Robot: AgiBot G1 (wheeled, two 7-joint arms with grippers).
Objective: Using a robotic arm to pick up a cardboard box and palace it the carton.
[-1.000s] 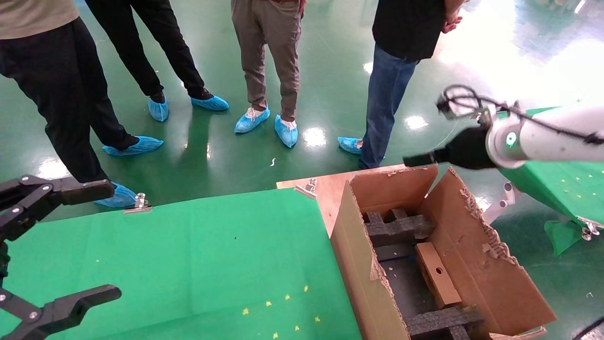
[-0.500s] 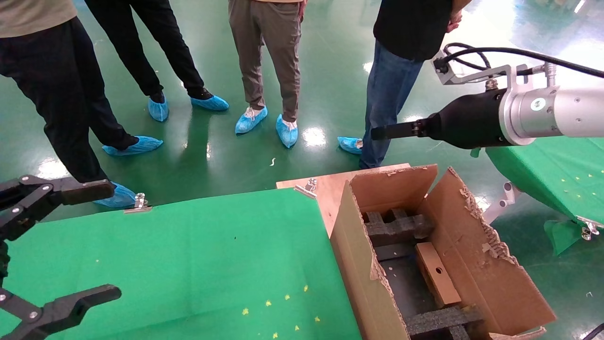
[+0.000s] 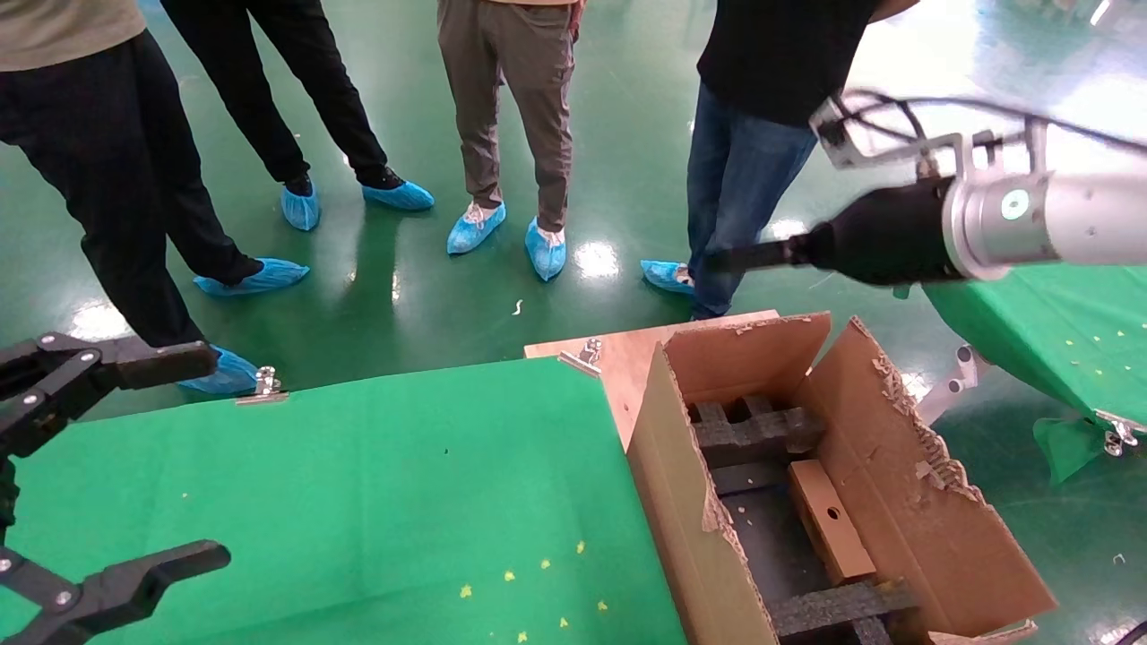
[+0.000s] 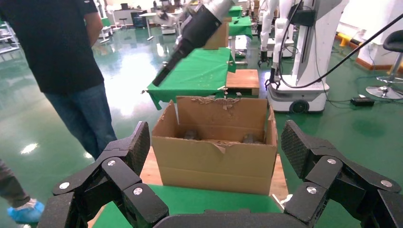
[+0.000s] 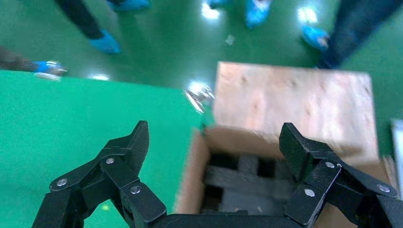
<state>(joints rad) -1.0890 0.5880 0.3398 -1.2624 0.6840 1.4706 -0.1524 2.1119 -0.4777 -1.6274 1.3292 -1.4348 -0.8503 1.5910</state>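
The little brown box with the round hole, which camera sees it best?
The head view. There the cardboard box lies inside the carton between black foam inserts, hole facing up. In the left wrist view the carton's front wall hides it. The right wrist view, framed by the open right gripper, shows only foam.

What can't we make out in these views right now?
- Cardboard box in the carton: hidden by the carton wall in the left wrist view.
- Print on the box: too small in the head view.
- Right gripper: edge-on and blurred in the head view; open in its wrist view.
- Carton inside: blurred in the right wrist view.
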